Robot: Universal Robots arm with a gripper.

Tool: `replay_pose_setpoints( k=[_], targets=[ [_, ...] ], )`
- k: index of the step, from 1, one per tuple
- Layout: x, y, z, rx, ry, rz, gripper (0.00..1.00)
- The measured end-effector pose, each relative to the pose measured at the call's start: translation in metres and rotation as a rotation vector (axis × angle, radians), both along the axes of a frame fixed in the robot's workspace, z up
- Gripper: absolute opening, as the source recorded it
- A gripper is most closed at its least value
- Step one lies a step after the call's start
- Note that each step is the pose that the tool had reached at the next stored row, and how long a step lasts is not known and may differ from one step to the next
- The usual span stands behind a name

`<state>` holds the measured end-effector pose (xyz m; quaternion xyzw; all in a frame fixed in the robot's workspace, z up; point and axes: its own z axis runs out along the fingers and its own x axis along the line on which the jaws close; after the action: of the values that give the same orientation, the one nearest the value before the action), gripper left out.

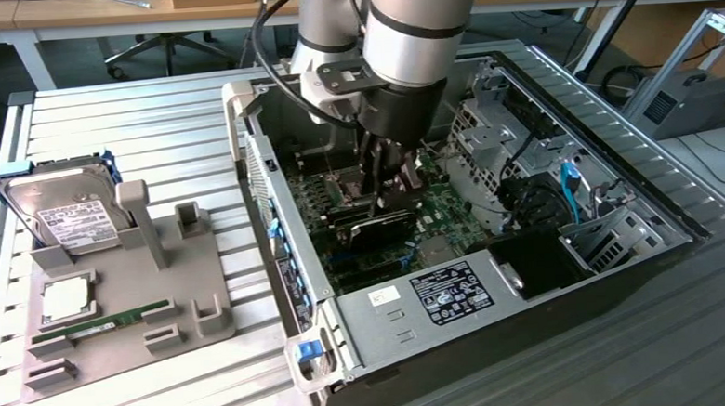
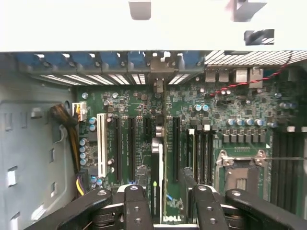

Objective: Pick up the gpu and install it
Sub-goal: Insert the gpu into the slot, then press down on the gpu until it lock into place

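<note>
Computer case, side open, walls close around arm; motherboard exposed. GPU upright, edge-on in expansion slot. Gripper: fingers spread wide, flanking GPU, not clamping

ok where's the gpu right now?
The gpu stands edge-on in a slot on the motherboard inside the open PC case, directly between the open gripper fingers; in the exterior view it sits mid-case under the arm.
</note>
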<state>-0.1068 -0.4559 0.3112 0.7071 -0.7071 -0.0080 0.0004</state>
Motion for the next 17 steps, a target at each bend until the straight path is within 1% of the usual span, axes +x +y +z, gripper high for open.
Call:
replay_pose_setpoints(
  k=[14, 15, 17],
  targets=[
    [0.0, 0.0, 0.0, 0.0001, -0.0001, 0.0, 0.4],
    [0.0, 0.0, 0.0, 0.0001, -0.0001, 0.0, 0.39],
    [0.0, 0.0, 0.0, 0.0001, -0.0001, 0.0, 0.26]
  ],
)
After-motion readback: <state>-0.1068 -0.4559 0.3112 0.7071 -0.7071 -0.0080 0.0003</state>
